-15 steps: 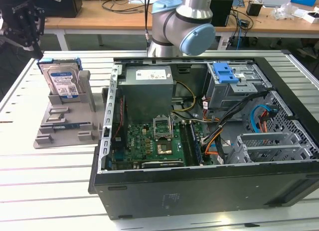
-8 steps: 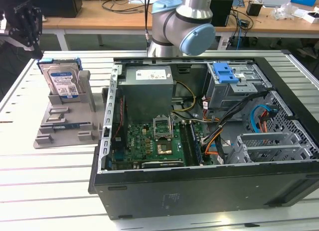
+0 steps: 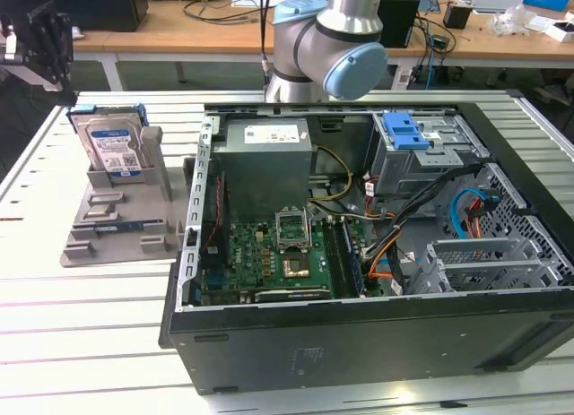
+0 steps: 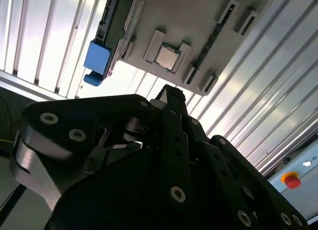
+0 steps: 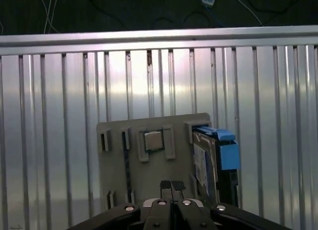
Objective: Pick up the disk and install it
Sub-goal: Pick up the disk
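Note:
The disk stands on edge in a grey holder on the slatted table, at the exterior view's left. It is silver with a white-and-blue label and blue rails. My gripper hangs above it, further toward the exterior view's left, touching nothing. In the first wrist view the gripper is shut, its two fingertips pressed together with nothing between them, over the holder; the disk stands beside them. The second wrist view has the gripper below the holder and the disk's blue rail.
An open computer case lies at the exterior view's middle and right, with a grey power supply, a motherboard and a drive cage with a blue latch. The arm's base stands behind it. A red button sits off the table.

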Motion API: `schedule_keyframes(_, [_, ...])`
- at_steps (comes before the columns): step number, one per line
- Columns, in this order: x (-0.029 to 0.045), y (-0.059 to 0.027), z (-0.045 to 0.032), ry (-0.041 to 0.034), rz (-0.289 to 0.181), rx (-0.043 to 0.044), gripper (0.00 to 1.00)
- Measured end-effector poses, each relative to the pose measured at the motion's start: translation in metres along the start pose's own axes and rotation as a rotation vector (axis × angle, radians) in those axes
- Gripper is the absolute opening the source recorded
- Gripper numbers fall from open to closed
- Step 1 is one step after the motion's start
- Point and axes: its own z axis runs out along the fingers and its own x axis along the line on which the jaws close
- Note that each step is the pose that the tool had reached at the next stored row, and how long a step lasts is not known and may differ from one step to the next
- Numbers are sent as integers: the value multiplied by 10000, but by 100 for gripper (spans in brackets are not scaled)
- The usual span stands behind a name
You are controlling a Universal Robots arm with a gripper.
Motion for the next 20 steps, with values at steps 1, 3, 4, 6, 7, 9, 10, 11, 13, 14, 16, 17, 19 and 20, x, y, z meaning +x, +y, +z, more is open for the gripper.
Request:
schedule_keyframes(1, [0,0,0,3,-135,0,11])
schedule_keyframes(3, [0,0,0,6,-289,0,11])
schedule_keyframes(4, [0,0,0,8,-364,-1,11])
schedule_keyframes(6, [0,0,0,14,-687,-1,11])
schedule_keyframes(7, [0,0,0,17,-821,-2,11])
schedule_keyframes(9, [0,0,0,20,-987,-3,11])
schedule_keyframes(10, [0,0,0,22,-1059,-3,11])
schedule_keyframes(11, [0,0,0,23,-1135,-3,11])
schedule_keyframes(13, [0,0,0,28,-1368,-4,11])
schedule_keyframes(14, [0,0,0,30,-1463,-4,11])
schedule_keyframes(16, [0,0,0,36,-1736,-5,11])
schedule_keyframes(17, [0,0,0,41,-1970,-6,11])
schedule_keyframes(19, [0,0,0,47,-2287,-7,11])
schedule_keyframes(20, [0,0,0,51,-2455,-7,11])
